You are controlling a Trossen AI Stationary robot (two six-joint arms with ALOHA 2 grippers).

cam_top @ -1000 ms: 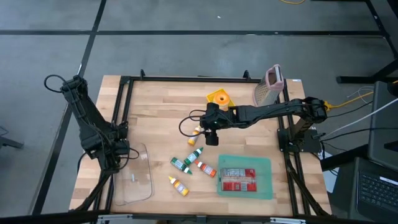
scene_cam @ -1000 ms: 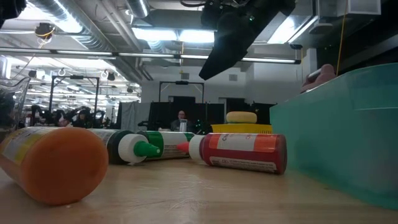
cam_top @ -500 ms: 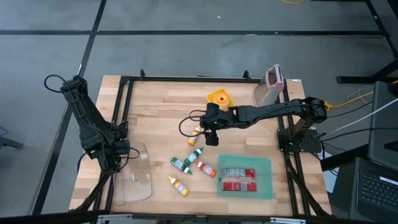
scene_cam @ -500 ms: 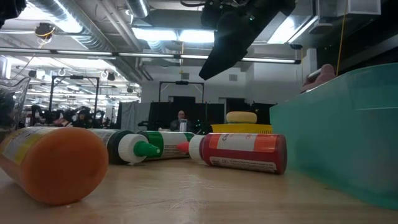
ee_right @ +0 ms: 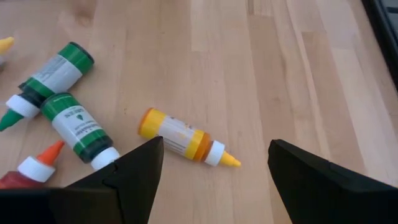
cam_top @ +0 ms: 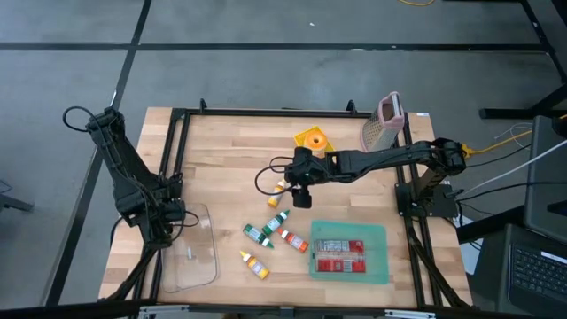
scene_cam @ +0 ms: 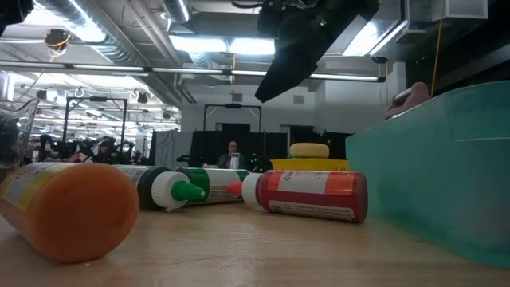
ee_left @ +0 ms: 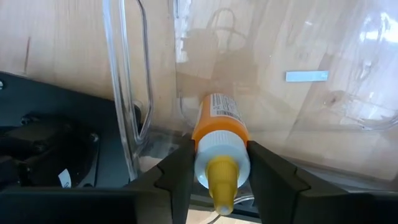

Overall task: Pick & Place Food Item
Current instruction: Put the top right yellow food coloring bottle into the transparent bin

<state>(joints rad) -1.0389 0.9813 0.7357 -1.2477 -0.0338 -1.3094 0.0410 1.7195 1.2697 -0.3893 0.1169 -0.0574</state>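
My left gripper [ee_left: 221, 155] [cam_top: 168, 223] stands at the table's left, over the clear plastic container [cam_top: 197, 250] [ee_left: 298, 37], and is shut on a yellow-orange squeeze bottle [ee_left: 217, 121] with a white cap. My right gripper [cam_top: 301, 197] [ee_right: 217, 149] hangs open above the table's middle, over another yellow bottle [ee_right: 183, 140] that lies on its side. Two green bottles [ee_right: 56, 74] [ee_right: 78, 127] and a red one [cam_top: 293, 241] also lie on their sides on the wood. In the low view the right gripper [scene_cam: 299, 48] shows at the top. My left gripper pinches the bottle's white cap [ee_left: 205, 165] between its two fingers. The fingers come from above and point down. The bottle hangs upright, its yellow nozzle up and its body below the fingers, within the container's outline. Whether its bottom touches the container's floor I cannot tell.
A teal tray [cam_top: 376, 235] with a red packet stands at the near right. A yellow holder [cam_top: 310, 139] and a grater-like thing [cam_top: 383, 124] are at the far side. A further yellow bottle [cam_top: 255, 264] lies near the front edge. Black frame rails [cam_top: 173, 159] border the table.
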